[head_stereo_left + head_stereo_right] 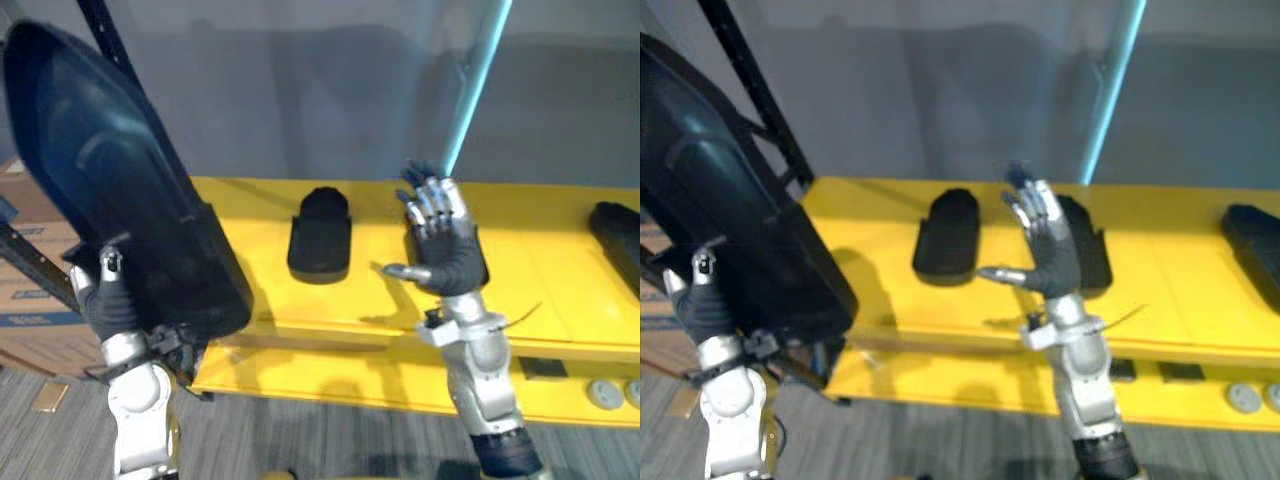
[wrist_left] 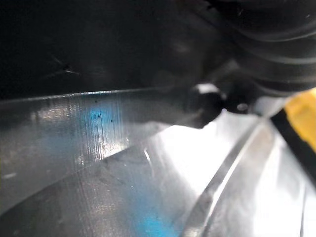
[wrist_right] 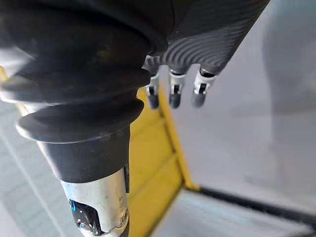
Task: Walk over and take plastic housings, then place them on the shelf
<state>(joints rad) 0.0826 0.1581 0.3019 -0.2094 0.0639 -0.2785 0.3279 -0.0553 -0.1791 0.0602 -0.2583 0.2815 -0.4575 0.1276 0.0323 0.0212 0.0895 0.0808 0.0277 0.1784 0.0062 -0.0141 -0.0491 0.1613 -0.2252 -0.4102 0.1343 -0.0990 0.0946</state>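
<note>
While the left hand (image 1: pixel 100 300) carries a big black housing (image 1: pixel 120 180) up in the air at the shelf's left end, three more housings lie flat on the yellow shelf (image 1: pixel 540 260). The big housing is held at a clear slant, leaning to the left. Its bottom end sits right at the left hand, and its top rises high above the hand. The thumb rests against the housing's face. How tightly that hand is closed cannot be told, because the housing hides the rest of it.

The right hand (image 1: pixel 445 250) is held up over the middle of the shelf, near its front edge. Its fingers (image 3: pixel 173 91) are straight and spread, the thumb sticks out to the side, and it holds nothing. One small housing (image 1: pixel 320 235) lies just to the left of this hand, apart from it. Another housing (image 1: pixel 1090 255) lies right behind the hand and is partly hidden by it. A last housing (image 1: pixel 618 235) lies well away, at the shelf's right edge.

A light blue pole (image 1: pixel 475 80) stands behind the shelf. Brown boxes (image 1: pixel 30 300) sit by the shelf's left end.
</note>
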